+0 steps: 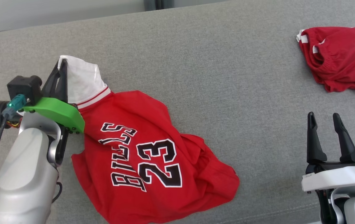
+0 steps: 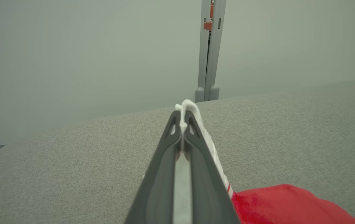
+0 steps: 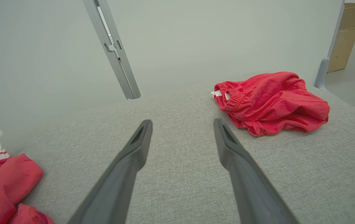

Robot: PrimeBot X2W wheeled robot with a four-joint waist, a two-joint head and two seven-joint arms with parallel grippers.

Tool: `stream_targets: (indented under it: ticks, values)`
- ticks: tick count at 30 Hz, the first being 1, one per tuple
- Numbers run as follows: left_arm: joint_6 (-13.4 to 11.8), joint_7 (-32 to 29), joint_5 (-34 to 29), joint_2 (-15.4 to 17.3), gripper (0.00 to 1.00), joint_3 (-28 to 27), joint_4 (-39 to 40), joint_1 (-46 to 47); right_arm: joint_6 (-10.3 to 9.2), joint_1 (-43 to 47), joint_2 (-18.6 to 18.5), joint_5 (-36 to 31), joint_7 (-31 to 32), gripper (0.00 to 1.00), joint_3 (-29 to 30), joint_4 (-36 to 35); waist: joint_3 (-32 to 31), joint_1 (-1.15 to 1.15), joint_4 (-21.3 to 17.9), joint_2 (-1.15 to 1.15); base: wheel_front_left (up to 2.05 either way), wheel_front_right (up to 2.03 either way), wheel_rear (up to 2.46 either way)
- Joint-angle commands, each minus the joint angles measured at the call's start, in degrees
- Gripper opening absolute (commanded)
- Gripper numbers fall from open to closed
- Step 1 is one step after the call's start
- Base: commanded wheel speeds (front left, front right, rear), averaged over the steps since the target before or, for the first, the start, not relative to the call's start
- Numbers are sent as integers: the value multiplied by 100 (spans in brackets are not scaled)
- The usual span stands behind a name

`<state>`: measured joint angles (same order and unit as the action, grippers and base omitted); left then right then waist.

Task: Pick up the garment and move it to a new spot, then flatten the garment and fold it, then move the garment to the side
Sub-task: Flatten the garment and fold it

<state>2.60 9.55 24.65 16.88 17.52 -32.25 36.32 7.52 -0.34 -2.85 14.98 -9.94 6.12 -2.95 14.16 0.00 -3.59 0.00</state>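
The garment (image 1: 140, 149) is a red jersey with white sleeves and "BULLS 23" in black, crumpled on the grey cushion left of centre. My left gripper (image 1: 63, 67) is shut on the edge of its white sleeve (image 1: 82, 79), lifting that corner. In the left wrist view the white cloth (image 2: 187, 109) pokes out between the closed fingertips, and red fabric (image 2: 277, 203) lies at lower right. My right gripper (image 1: 323, 119) stands open at the lower right, nothing between its fingers (image 3: 227, 146). The jersey's edge (image 3: 6, 183) lies far to the left of it.
Red shorts (image 1: 340, 57) with a white-striped waistband lie bunched at the back right, also (image 3: 270, 101) ahead and right of the right gripper. The grey cushion (image 1: 227, 77) ends at a pale wall; a metal post (image 2: 208, 49) stands behind it.
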Motion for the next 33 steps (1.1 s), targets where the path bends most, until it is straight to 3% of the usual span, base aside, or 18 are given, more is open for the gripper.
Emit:
stream_targets:
  ticks: [1, 7, 14, 20, 33]
  values:
    - [44, 180, 44, -78, 100, -7, -154, 75, -6, -68, -9, -54, -30, 100, -12, -9, 28, 0, -19, 0, 0, 0, 0]
    - [-144, 545, -86, -299, 100, -131, -135, -412, -6, -50, -9, -194, 52, 100, -144, -162, -132, 0, 92, 0, 0, 0, 0]
    - [-590, 561, -461, -467, 100, -582, 1384, -1751, -6, 128, -11, -360, 272, 100, -295, -378, -465, 0, 306, 0, 0, 0, 0]
    - [-829, 562, -551, -514, 100, -806, 2202, -2864, -6, 251, -24, -430, 459, 100, -432, -502, -728, 0, 460, 0, 0, 0, 0]
    - [-914, 483, -509, -389, 100, -796, 2686, -3514, -7, 384, -83, -382, 615, 100, -460, -524, -916, 0, 558, 0, 0, 0, 0]
